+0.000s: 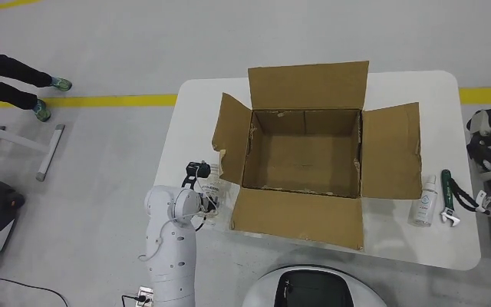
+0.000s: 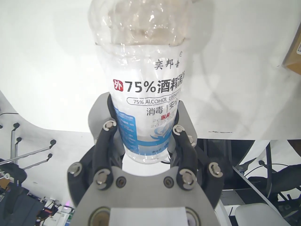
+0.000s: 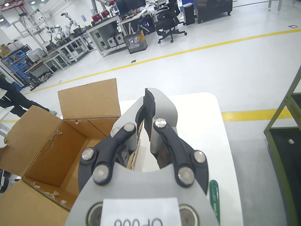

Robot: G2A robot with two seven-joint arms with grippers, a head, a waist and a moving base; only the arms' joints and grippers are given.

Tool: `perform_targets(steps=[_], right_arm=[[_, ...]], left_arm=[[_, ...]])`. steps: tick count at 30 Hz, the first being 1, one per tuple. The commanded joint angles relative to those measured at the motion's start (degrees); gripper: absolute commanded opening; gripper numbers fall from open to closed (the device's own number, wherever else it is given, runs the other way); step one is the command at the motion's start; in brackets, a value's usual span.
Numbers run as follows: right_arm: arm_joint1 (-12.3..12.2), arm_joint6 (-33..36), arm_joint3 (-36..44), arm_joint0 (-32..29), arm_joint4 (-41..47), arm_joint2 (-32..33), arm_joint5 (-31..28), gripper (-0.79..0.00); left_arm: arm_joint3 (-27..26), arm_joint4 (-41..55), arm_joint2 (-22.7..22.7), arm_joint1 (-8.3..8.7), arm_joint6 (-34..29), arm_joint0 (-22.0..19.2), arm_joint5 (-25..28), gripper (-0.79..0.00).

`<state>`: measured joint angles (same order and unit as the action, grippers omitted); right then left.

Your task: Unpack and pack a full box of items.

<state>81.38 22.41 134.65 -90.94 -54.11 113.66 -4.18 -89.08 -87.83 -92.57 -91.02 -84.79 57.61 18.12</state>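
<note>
While the left gripper (image 2: pixel 144 116) clamps the lower part of a clear labelled bottle (image 2: pixel 141 71), one finger on each side of the label, the bottle is at the left edge of the table (image 1: pixel 430 92), just beside the left flap of the box (image 1: pixel 307 123). The box stands open mid-table, all four flaps spread, its inner floor in plain sight. The right gripper (image 3: pixel 146 114) hangs over the table right of the box, fingers pressed together with nothing between. A spray bottle (image 1: pixel 424 201) and a green-handled tool (image 1: pixel 449 196) lie side by side right of the box
</note>
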Motion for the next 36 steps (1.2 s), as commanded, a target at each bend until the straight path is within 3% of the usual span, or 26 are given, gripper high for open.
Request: perform_targets(steps=[1, 11, 19, 31, 36], right_arm=[[0.0, 0.0, 0.0, 0.0, 0.0, 0.0, 0.0, -0.785], [0.0, 0.0, 0.0, 0.0, 0.0, 0.0, 0.0, -0.785], [0.0, 0.0, 0.0, 0.0, 0.0, 0.0, 0.0, -0.785], [0.0, 0.0, 0.0, 0.0, 0.0, 0.0, 0.0, -0.785], [0.0, 0.0, 0.0, 0.0, 0.0, 0.0, 0.0, -0.785]], left_arm=[[-1.9, 0.8, -0.2, 0.18, -0.3, 0.4, -0.3, -0.785], [-19.1, 5.8, -3.7, 1.34, -3.2, 1.7, -2.9, -0.785], [-29.2, 11.1, -4.4, 2.33, -3.2, -1.3, -5.6, -0.785], [-34.0, 16.3, 2.9, 4.07, -3.2, -7.1, -9.1, -0.785], [-33.0, 20.9, 7.0, 4.79, -3.2, -9.8, -11.4, -0.785]])
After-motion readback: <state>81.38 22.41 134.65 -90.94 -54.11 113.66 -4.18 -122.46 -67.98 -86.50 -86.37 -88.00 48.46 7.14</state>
